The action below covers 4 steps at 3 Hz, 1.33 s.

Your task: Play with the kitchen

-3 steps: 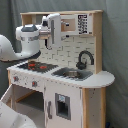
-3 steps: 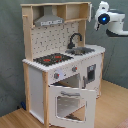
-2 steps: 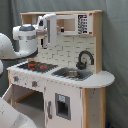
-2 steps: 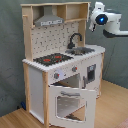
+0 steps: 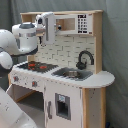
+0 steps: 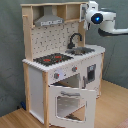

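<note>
The kitchen [image 6: 60,60] is standing upright on the wooden floor [image 6: 112,107], its oven door [image 6: 70,102] hanging open at 6 o'clock. The gripper [image 5: 48,27] is hovering at 1 o'clock beside the top shelf; I cannot tell its opening.

Kitchen [image 5: 75,95]: stands on the floor [image 6: 112,107].
Hob [image 6: 52,59]: on the counter, at the second exterior view's left of the sink [image 6: 81,50].
Faucet [image 6: 75,39]: behind the sink.
Hood [image 6: 49,20]: above the hob.
Oven door [image 6: 69,102]: below the hob, hanging open toward the front.
Arm [image 6: 97,17]: beside the kitchen's top shelf.
</note>
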{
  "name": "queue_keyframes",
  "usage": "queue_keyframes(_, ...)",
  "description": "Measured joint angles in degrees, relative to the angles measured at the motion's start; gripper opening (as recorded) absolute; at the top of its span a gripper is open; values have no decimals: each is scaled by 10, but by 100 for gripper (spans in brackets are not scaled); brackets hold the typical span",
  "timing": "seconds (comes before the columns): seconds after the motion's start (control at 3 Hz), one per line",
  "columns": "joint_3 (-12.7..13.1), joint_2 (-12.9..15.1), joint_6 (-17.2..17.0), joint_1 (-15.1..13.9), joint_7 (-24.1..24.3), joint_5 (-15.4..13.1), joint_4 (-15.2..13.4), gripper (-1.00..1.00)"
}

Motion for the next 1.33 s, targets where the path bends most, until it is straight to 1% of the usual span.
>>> queue_keyframes(0.67,69,68,0,-55,-4,-45,74,-100)
queue_keyframes(1.0,106,97,0,-81,-9,-69,104,-100)
queue_keyframes(1.33,151,117,0,-106,-10,-95,115,-100)
